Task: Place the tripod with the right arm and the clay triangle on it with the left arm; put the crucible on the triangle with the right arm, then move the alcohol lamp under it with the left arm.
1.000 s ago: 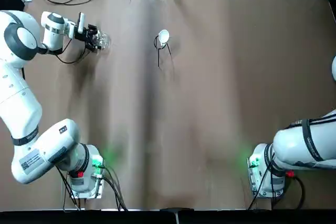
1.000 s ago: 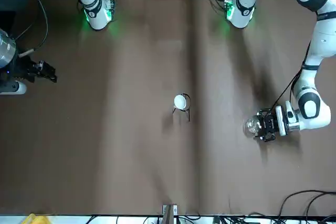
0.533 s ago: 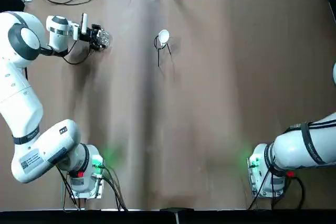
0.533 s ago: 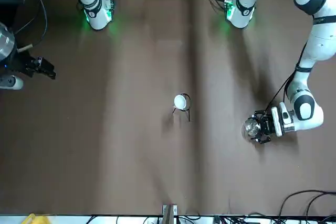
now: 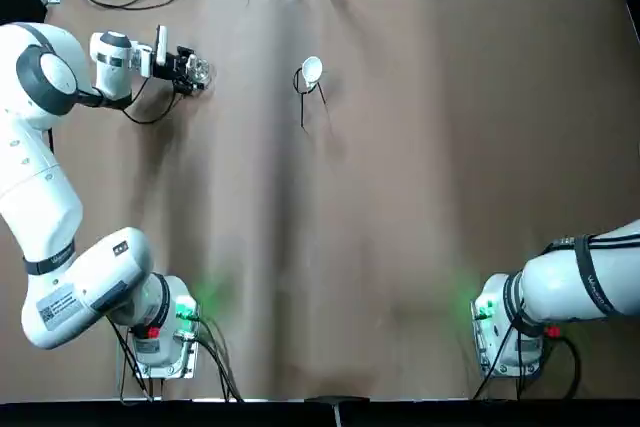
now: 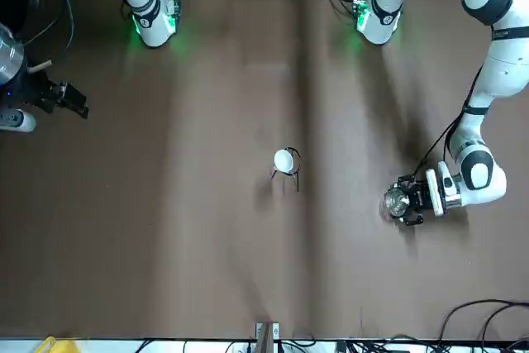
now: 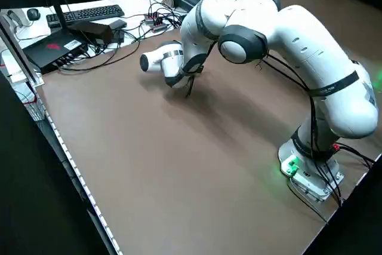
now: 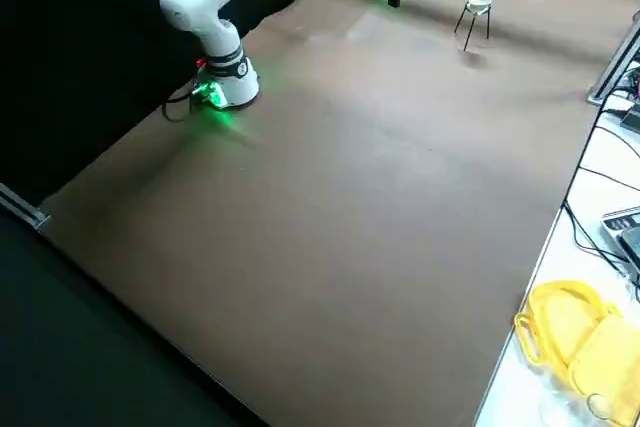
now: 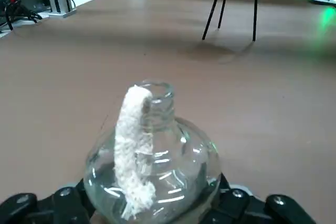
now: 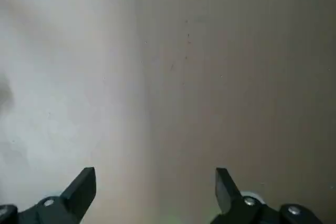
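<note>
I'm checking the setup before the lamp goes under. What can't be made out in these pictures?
- The clay triangle: too small to tell apart under the crucible on the tripod in top, front and right side views.
- Tripod's ring and crucible: cut off by the frame edge in the left wrist view.
- The alcohol lamp and left gripper: hidden behind the arm in the left side view.
- Right gripper, open: outside the top view.

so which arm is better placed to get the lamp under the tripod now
Left. Its gripper already has its jaws closed on the alcohol lamp, level with the tripod that carries the crucible. The right gripper is high above the table, jaws open and empty.
</note>
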`<state>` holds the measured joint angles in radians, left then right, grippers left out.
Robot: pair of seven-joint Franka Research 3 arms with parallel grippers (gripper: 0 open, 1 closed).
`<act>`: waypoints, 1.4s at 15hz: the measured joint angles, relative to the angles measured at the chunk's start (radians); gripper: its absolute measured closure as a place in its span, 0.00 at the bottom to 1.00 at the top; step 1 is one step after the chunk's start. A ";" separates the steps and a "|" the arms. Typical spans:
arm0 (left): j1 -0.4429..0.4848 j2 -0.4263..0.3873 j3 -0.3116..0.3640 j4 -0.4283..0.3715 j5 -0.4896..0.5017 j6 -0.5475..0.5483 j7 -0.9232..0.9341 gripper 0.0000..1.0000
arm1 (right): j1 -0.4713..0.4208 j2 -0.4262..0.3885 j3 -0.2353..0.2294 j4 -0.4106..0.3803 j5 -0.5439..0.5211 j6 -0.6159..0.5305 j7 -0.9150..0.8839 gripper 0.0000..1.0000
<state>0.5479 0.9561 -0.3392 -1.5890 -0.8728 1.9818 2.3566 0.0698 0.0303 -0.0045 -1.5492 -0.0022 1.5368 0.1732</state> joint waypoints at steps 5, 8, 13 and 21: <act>-0.055 0.000 -0.043 0.002 -0.021 -0.020 0.001 0.20 | 0.000 -0.030 0.000 -0.042 0.000 0.012 0.000 0.00; -0.148 0.000 -0.051 -0.003 -0.087 -0.023 0.001 0.20 | 0.000 -0.038 0.000 -0.042 0.000 0.016 0.000 0.00; -0.310 0.002 -0.049 -0.030 -0.211 0.000 0.019 0.21 | 0.000 -0.040 -0.002 -0.042 0.000 0.020 0.000 0.00; -0.331 -0.012 -0.099 -0.216 -0.353 0.139 0.146 0.21 | 0.000 -0.040 -0.010 -0.042 -0.001 0.015 0.000 0.00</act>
<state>0.2167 0.9440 -0.4380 -1.8054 -1.2260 2.1206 2.5024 0.0695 -0.0100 -0.0145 -1.5910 -0.0027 1.5521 0.1733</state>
